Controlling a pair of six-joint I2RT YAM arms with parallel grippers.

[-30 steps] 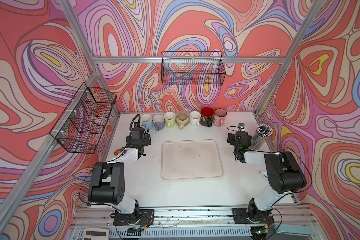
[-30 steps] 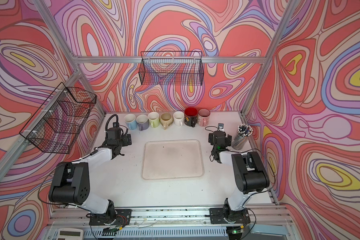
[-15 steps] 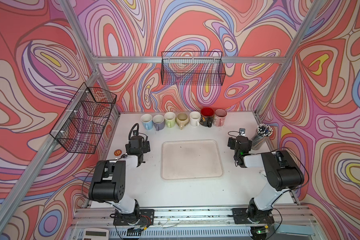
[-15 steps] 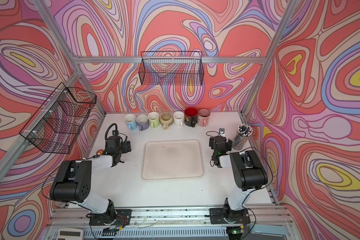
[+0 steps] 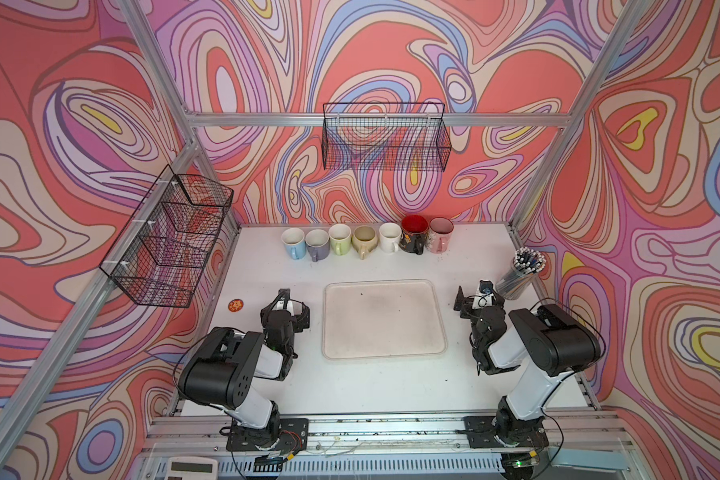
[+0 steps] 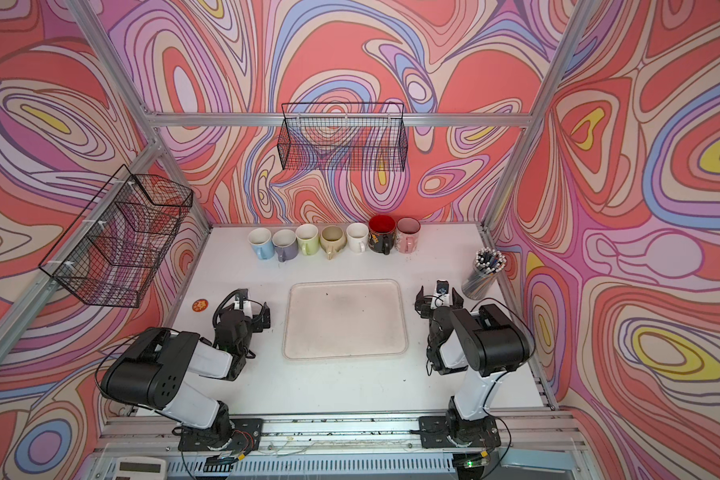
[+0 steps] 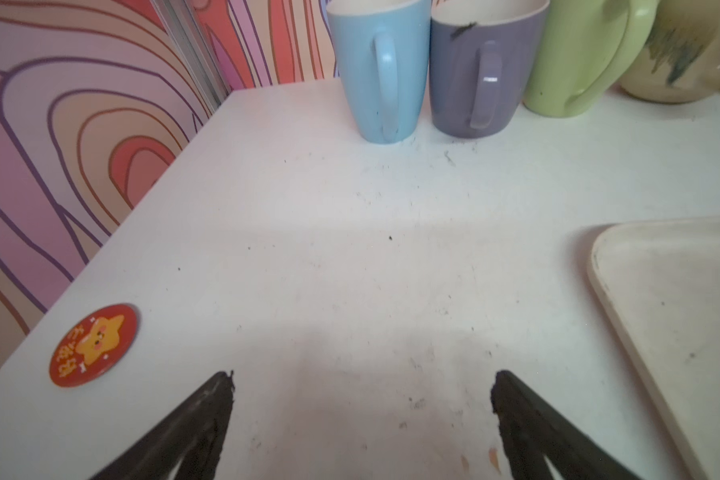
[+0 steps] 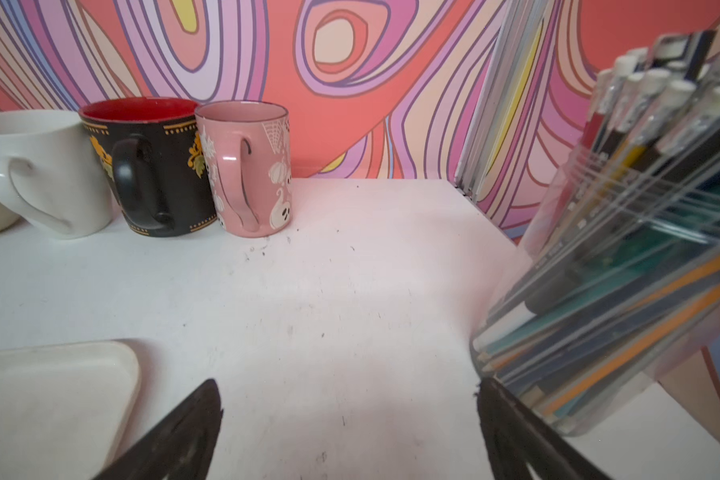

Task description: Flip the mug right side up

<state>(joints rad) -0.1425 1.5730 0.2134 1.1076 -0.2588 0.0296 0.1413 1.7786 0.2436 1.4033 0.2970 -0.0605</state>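
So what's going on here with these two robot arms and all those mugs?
Nothing is being handled right now. The left gripper and right gripper are both open and empty, low over the table on either side of the bare tray. All seven mugs stand right side up in a row along the back of the table, handles facing the arms, so no mug looks left to turn.

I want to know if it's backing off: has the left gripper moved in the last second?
Yes. The left gripper has drawn back from the mugs toward its base, and now sits beside the tray's far left corner.
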